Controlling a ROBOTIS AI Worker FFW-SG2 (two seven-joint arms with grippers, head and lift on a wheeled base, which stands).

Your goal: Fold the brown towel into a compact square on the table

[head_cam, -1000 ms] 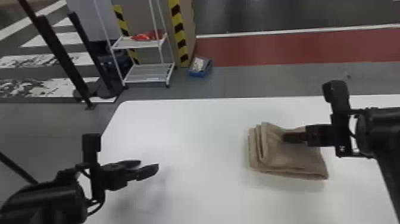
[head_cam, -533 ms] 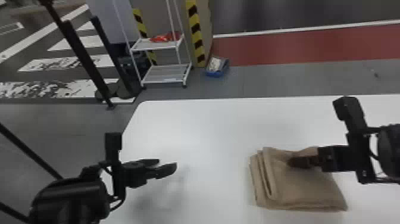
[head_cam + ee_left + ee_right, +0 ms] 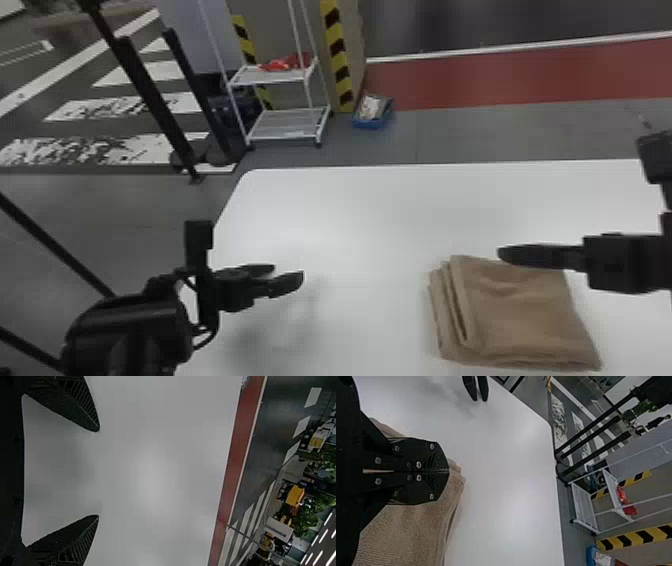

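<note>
1. Brown towel: on table, mostly robot-side of right gripper (near square, no clear long axis).
2. Right gripper: closed, nothing visibly gripped, nearer; likely next contact's at the far edge.
3. Left gripper: wide open, empty, well apart.

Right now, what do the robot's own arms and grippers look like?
Both arms are black. The left arm has a rounded housing, with a thin black cable looping near its wrist. The left gripper has dark, tapering fingers with fine ribbing. The right gripper is black too, with silvery screw heads dotted over it.
</note>
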